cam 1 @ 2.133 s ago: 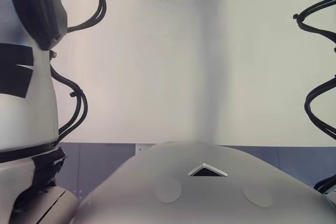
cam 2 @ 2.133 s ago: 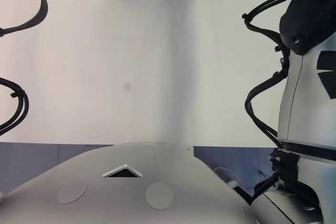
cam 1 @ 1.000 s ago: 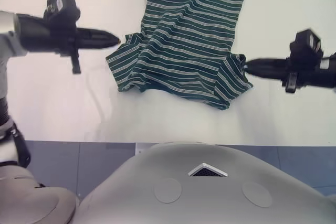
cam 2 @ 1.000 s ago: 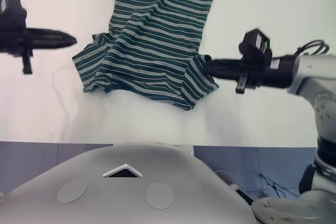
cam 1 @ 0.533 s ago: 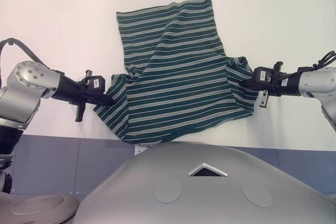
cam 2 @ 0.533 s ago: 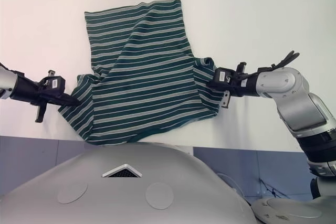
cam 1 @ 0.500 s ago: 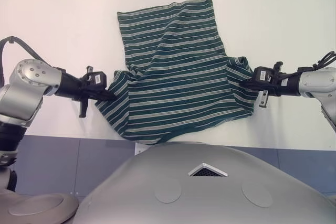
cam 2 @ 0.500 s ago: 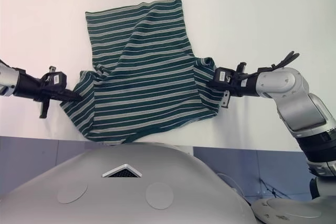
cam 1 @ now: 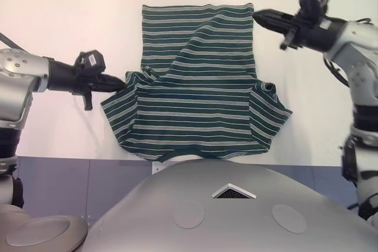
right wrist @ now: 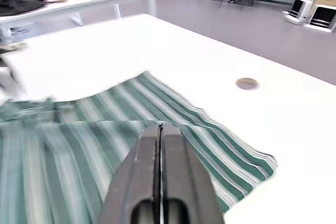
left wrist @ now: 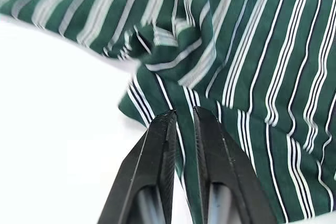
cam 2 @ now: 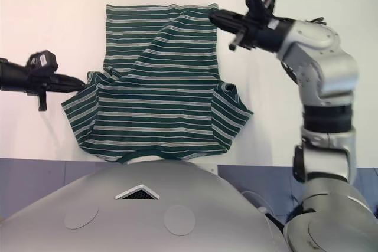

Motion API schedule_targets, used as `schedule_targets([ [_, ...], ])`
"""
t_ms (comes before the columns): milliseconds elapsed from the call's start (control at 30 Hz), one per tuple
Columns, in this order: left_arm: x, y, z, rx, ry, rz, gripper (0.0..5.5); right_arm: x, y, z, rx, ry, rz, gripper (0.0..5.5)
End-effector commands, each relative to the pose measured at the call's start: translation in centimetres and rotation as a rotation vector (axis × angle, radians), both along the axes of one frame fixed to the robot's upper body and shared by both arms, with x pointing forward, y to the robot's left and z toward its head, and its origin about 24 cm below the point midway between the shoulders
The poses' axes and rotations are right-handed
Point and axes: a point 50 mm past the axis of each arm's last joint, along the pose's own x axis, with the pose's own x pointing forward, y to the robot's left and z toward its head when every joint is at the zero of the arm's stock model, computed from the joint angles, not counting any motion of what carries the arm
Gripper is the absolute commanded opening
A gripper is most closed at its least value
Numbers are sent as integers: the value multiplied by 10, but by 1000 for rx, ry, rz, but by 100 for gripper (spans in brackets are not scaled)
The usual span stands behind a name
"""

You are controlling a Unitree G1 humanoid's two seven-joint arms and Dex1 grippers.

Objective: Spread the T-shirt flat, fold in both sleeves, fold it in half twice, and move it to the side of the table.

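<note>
1. The T-shirt (cam 1: 198, 87) lies on the white surface (cam 1: 71, 22), mostly spread. Its far edge is straight, its middle is rumpled, and its near edge reaches the near rim of the surface.
2. The left gripper (cam 1: 120, 84) sits low at the left sleeve (cam 1: 121, 110). Its jaws are drawn narrow, with striped cloth showing between them, so it appears to pinch the sleeve's edge.
3. The right gripper (cam 1: 258, 16) hangs above the shirt's far right corner. Its jaws are pressed together on nothing.
4. The right sleeve (cam 1: 271, 107) lies loose and partly curled.
5. The cloth looks light, soft and limp. It will likely bunch and drag rather than slide as one piece.
6. Hems, corners and sleeve edges look like the best places to grip. A shallow pinch there, pulled outward and low, should smooth the wrinkles.
</note>
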Motion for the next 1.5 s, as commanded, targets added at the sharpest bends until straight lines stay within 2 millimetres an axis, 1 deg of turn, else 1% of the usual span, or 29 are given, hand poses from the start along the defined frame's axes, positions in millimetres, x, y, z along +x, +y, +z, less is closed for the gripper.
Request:
schedule_targets([
  [33,5,7,15,-75,-21,104,95,38,10,-44,-142,62,-116,0],
  [100,5,8,14,-91,-12,129,95,45,-6,-67,-289,81,-226,0],
  [167,7,9,11,-101,-6,158,95,43,-28,-87,-465,82,-308,0],
  [233,8,11,4,-113,5,211,95,42,-46,-95,-592,63,-384,0],
  [300,16,14,-4,-133,-13,305,95,45,-55,-93,-629,26,-450,0],
  [333,24,14,-7,-159,-32,381,114,50,-52,-87,-594,-20,-457,0],
  [367,31,12,-11,-180,-36,443,132,58,-44,-75,-499,-83,-473,0],
  [400,30,9,-16,-185,-15,463,156,68,-37,-59,-414,-176,-495,0],
  [433,27,8,-23,-178,18,474,177,75,-32,-41,-335,-270,-517,0],
  [500,18,12,-33,-148,84,470,177,82,-27,-12,-217,-401,-522,0],
  [567,9,19,-38,-130,133,455,177,82,-25,2,-165,-449,-512,0],
  [600,3,23,-41,-126,167,445,177,82,-27,4,-166,-459,-516,0],
  [700,-14,32,-57,-80,256,410,177,81,-33,5,-187,-465,-548,0],
  [767,-20,36,-68,-69,287,425,136,81,-33,5,-191,-467,-563,0],
  [867,-16,35,-75,-97,290,446,86,79,-32,3,-198,-470,-562,0],
  [900,-14,32,-76,-115,293,438,72,78,-32,2,-200,-468,-561,0],
  [967,-12,26,-76,-140,300,420,24,76,-33,1,-212,-470,-560,0],
  [1033,-11,23,-77,-155,307,413,4,74,-35,-2,-222,-465,-563,0],
  [1100,-10,21,-76,-180,316,402,4,71,-38,-6,-234,-457,-569,0],
  [1133,-9,20,-75,-192,311,405,22,70,-39,-7,-238,-454,-571,0],
  [1167,-8,21,-75,-195,304,409,25,69,-40,-8,-243,-452,-573,0],
  [1200,-9,23,-74,-194,297,418,50,69,-39,-8,-247,-449,-568,0],
  [1400,-10,36,-75,-191,299,470,131,70,-35,-12,-265,-443,-543,0],
  [1500,-14,30,-79,-206,332,455,133,69,-33,-14,-275,-442,-530,0],
])
